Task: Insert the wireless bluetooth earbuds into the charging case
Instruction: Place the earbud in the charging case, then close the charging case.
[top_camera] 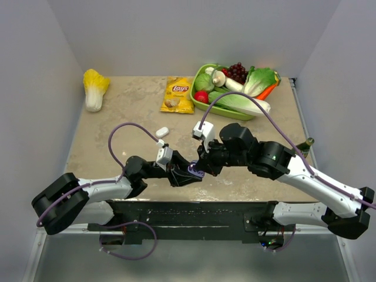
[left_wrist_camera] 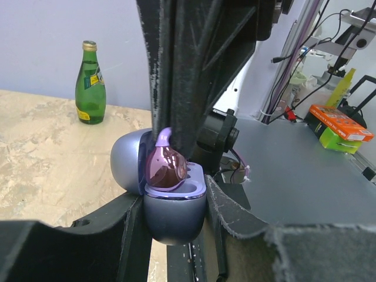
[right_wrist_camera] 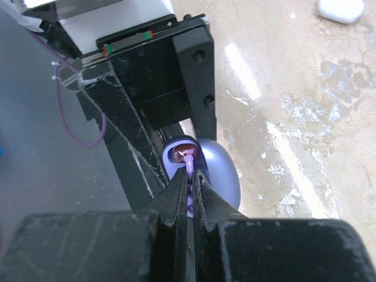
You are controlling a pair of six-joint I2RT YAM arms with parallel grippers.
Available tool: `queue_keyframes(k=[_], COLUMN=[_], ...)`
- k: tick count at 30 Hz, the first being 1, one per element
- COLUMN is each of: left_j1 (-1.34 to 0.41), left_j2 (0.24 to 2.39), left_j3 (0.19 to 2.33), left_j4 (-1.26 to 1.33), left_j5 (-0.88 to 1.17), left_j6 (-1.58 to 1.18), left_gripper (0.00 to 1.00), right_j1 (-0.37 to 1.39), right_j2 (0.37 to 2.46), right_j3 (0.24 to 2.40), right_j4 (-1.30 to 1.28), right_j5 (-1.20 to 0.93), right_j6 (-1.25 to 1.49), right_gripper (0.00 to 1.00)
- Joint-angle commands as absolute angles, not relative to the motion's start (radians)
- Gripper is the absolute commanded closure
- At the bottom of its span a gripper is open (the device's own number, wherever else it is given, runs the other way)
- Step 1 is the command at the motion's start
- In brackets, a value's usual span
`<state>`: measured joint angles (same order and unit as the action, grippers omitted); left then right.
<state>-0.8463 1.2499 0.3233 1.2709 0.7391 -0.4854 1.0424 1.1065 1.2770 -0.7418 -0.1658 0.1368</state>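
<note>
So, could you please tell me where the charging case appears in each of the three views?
Top external: the charging case is a small purple spot just below centre, where both arms meet.
Left wrist: the case sits centre frame, lid open, clamped by the left gripper.
Right wrist: the case lies just below centre, lid rightward.
Shared landmark: the right gripper pinching an earbud over the case.

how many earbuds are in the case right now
1: a purple earbud sits in the open charging case, right gripper pinching its tip; the socket beside it looks empty.
</note>
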Motion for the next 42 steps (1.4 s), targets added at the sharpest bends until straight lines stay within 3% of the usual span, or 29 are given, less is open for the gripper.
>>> queue_keyframes(k=[1, 22, 24, 27, 32, 38, 42], left_j1=[-0.854, -0.854, -0.854, -0.854, -0.856, -0.856, -0.864], left_j2=[1.244, 1.227, 1.227, 1.227, 1.229, 1.232, 1.238], left_j3=[0.350, 0.359, 0.360, 0.357, 0.339, 0.318, 0.313], left_j4=[1.832, 1.812, 1.812, 1.810, 1.809, 1.812, 1.825], left_j5=[0.753, 0.704, 0.706, 0.701, 0.689, 0.667, 0.663], left_j6=[-0.456, -0.426, -0.426, -0.426, -0.422, -0.428, -0.436], left_gripper=[1.00, 1.00, 1.00, 1.00, 1.00, 1.00, 1.00], right_j1=[1.046, 1.054, 1.054, 1.054, 1.054, 1.054, 1.054], right_j2=[1.114, 1.097, 1.086, 1.075, 1.016, 0.898, 0.940], right_j3=[1.304, 1.250, 1.252, 1.269, 1.321, 1.304, 1.266], right_j4=[-0.721, -0.721, -0.718, -0.710, -0.692, -0.603, -0.636], right_j5=[-0.124, -0.155, -0.135, -0.094, -0.008, 0.230, 0.334], right_j6=[0.123, 0.136, 0.144, 0.159, 0.192, 0.238, 0.284], right_gripper=[1.00, 1.00, 0.91, 0.68, 0.59, 0.61, 0.76])
